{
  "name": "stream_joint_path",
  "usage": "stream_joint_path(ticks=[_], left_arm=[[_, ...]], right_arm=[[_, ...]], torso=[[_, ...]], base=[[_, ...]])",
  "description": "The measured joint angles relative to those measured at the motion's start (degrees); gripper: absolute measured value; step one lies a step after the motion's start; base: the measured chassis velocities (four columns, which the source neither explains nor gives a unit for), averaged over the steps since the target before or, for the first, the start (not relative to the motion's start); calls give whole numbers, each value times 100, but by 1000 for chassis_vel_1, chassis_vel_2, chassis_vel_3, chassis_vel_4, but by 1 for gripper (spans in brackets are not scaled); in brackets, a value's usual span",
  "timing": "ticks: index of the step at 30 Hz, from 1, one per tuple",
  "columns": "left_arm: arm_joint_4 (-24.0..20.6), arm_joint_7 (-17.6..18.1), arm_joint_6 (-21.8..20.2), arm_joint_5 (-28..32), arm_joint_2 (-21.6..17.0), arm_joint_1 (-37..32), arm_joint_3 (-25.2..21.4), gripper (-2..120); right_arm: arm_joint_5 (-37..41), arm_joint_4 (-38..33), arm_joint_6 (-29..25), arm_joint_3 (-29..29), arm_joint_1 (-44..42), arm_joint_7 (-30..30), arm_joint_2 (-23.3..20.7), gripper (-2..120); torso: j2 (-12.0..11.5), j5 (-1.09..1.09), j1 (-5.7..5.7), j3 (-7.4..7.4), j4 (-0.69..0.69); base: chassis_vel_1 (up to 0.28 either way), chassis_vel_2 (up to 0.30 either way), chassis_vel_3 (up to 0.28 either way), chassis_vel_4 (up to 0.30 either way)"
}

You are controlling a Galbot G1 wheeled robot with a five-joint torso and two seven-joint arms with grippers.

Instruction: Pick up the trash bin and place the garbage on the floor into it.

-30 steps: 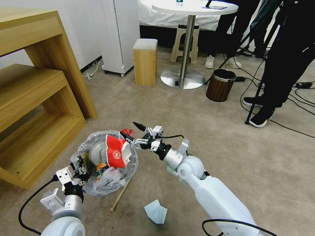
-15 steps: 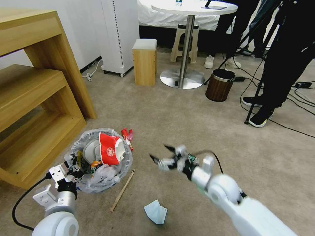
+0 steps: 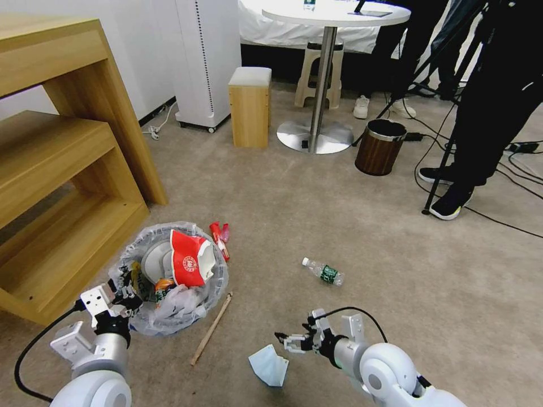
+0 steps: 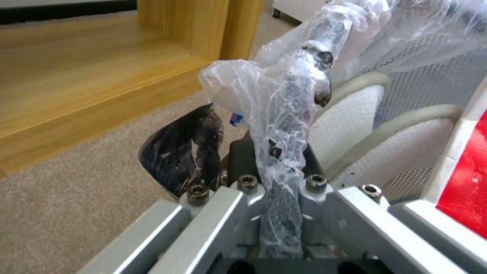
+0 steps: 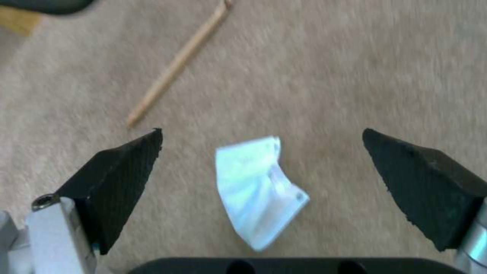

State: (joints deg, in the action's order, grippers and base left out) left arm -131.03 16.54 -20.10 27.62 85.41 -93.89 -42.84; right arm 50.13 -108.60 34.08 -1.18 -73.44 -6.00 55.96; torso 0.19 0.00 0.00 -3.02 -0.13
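Note:
The trash bin, round with a crinkled clear liner, stands on the beige floor at the lower left. It holds a red carton, wrappers and white slippers. My left gripper is shut on its near rim and liner. Garbage lies around it: a red wrapper by the far rim, a wooden stick, a pale blue mask and a clear bottle. My right gripper hangs open just above the mask, its jaws wide apart, with the stick beyond.
A wooden shelf unit stands close on the left of the bin. Farther off are a wooden box stool, a round table's pedestal, a brown wood-grain bin, and people's legs, a tripod and cables at the right.
My right gripper has left the red carton in the bin and swung back and down to hover over the mask. The bottle has come into view behind it. The bin shifted slightly left.

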Motion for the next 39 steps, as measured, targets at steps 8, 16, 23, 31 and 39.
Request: stream_joint_path(ticks=[8, 16, 23, 31, 39], left_arm=[[-16, -2, -113, 8, -77, 5, -149, 1], [239, 67, -218, 197, -112, 8, -348, 1], [273, 85, -223, 196, -107, -10, -437, 1], [217, 82, -196, 101, -32, -5, -349, 1], [110, 79, -187, 81, 0, -2, -292, 1]], right_arm=[[-98, 500, 28, 38, 62, -51, 284, 100], [-285, 990, 9, 123, 155, -6, 673, 100], [-309, 1204, -5, 232, 250, 198, 852, 100], [-360, 1429, 181, 287, 333, 284, 1093, 88], [-696, 1808, 248, 466, 325, 398, 1333, 59]], torso=[[0, 0, 0, 0, 0], [0, -1, 0, 0, 0], [0, -1, 0, 0, 0], [0, 0, 0, 0, 0], [0, 0, 0, 0, 0]], base=[[0, 0, 0, 0], [0, 0, 0, 0], [0, 0, 0, 0], [0, 0, 0, 0], [0, 0, 0, 0]])
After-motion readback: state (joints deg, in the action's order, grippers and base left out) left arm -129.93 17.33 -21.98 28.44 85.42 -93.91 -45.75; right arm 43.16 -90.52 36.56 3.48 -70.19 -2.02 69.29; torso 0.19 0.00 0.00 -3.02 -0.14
